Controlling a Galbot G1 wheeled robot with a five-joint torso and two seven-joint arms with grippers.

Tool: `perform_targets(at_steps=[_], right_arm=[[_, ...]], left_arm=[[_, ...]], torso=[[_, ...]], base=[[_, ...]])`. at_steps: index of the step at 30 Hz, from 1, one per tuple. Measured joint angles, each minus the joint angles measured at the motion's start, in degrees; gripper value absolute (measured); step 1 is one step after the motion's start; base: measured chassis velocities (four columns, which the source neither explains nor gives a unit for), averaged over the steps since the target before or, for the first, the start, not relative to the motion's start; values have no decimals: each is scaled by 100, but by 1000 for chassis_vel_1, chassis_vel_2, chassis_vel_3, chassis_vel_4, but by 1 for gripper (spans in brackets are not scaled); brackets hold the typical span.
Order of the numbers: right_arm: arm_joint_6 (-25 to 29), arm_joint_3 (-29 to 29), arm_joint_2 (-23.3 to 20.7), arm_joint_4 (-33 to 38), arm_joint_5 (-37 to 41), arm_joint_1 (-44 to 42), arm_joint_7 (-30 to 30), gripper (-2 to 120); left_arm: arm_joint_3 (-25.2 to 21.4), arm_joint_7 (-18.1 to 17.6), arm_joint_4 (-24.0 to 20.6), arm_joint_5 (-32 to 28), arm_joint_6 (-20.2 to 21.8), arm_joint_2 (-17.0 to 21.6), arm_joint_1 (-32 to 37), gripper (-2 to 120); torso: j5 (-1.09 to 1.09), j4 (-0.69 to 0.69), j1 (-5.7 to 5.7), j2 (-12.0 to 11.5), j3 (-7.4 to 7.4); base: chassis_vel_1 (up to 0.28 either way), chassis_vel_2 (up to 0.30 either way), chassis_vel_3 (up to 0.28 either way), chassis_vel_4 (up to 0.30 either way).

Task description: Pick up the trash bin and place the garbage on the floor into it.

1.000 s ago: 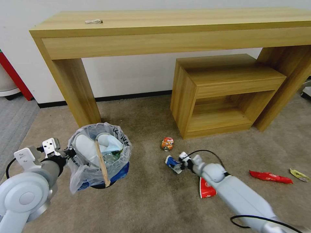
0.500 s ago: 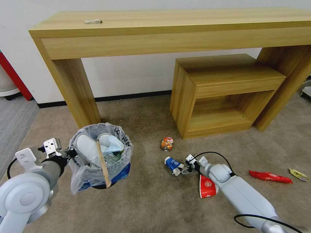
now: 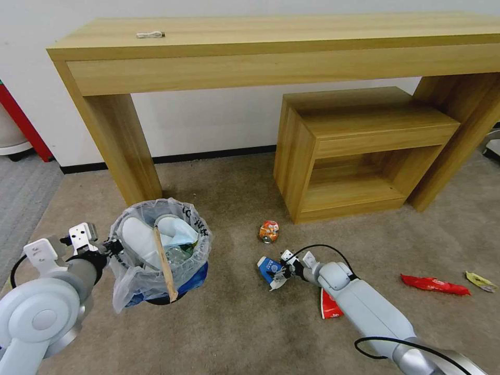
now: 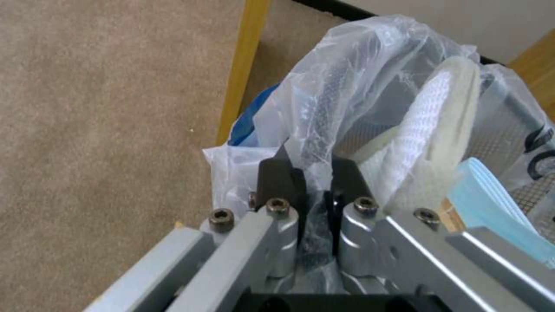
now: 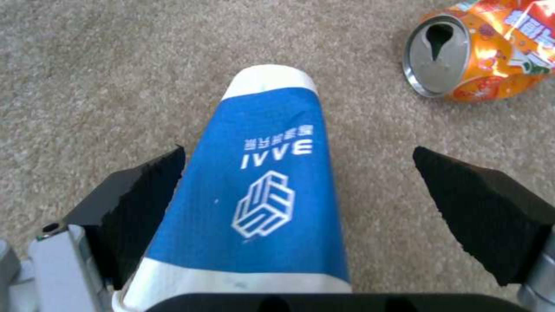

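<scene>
A: Step? Bin location?
B: Litter collection. Left gripper (image 4: pixel 306 173) pinched on trash bin (image 3: pixel 159 250) liner, 8 o'clock. Right gripper (image 5: pixel 301 203) wide, straddling blue paper cup (image 5: pixel 260 195).
A: Next?
B: Probably closing on the cup.

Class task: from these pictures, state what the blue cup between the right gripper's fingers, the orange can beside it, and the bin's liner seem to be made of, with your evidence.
Blue cup: probably paper; matte, flattened, with a white rim.
Orange can: thin metal, likely aluminium; shiny silver top, dented printed wall.
Liner of the trash bin: thin clear plastic film, crinkled and glossy, pinched by the left gripper.
</scene>
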Motion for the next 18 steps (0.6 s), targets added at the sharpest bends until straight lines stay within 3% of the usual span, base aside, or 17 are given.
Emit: perform_targets(at_steps=[18], right_arm=[[21,-91,205,-263,-293,35,-91,100]], left_arm=[[12,8,51,2,-2,7,-30,2]], torso=[[0,0,0,0,0]], base=[[0,0,0,0]])
